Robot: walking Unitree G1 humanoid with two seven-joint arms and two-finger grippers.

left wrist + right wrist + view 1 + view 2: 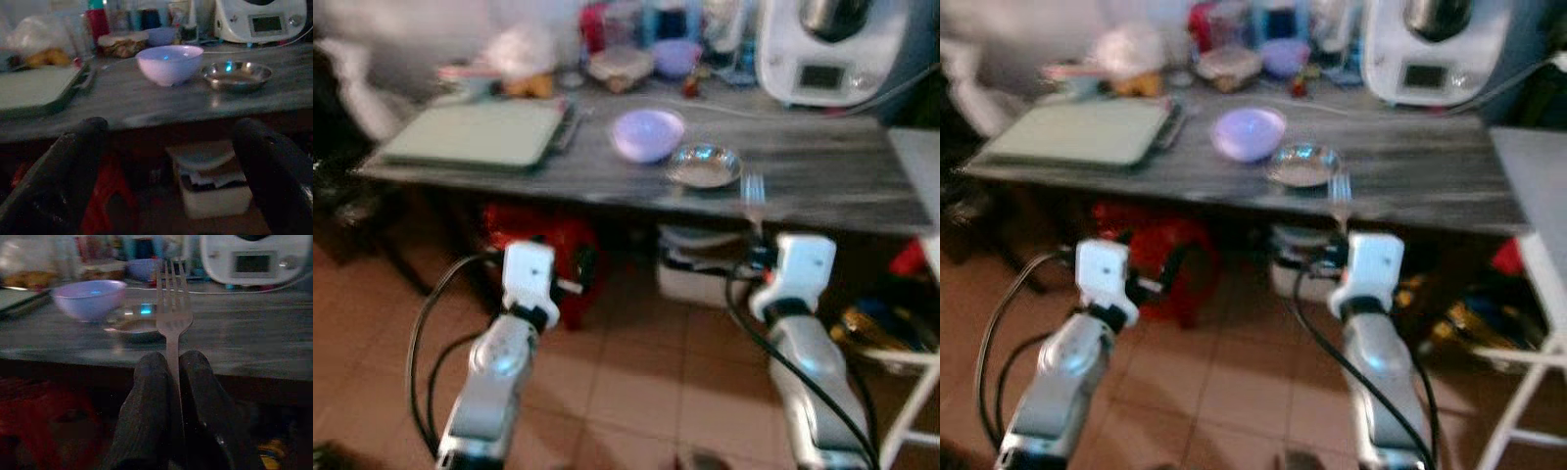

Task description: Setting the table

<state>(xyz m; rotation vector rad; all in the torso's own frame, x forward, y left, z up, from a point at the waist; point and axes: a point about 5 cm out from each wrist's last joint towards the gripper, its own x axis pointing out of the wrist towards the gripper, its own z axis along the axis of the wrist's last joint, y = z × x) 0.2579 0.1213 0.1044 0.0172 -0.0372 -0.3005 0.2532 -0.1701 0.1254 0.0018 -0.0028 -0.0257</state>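
Before the grey wooden table (pixel 803 181), right gripper (pixel 171 363) pinching a silver metal fork (pixel 172 308) upright, round steel dish (pixel 704 164) at twelve o'clock, lilac bowl (pixel 647 133) at eleven, left gripper (pixel 171 147) spread.

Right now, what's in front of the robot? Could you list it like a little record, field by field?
Setting: grey wood-grain table, tiled floor below
Right gripper: shut on a silver metal fork, tines up, short of the table edge
Left gripper: open, holding nothing, also short of the table
On table, near edge: pale purple round bowl, with a shallow steel dish beside it
On table, robot's left: pale green flat tray
At back: white kitchen appliance with a small screen, blurred jars and containers
Under table: red object, white box
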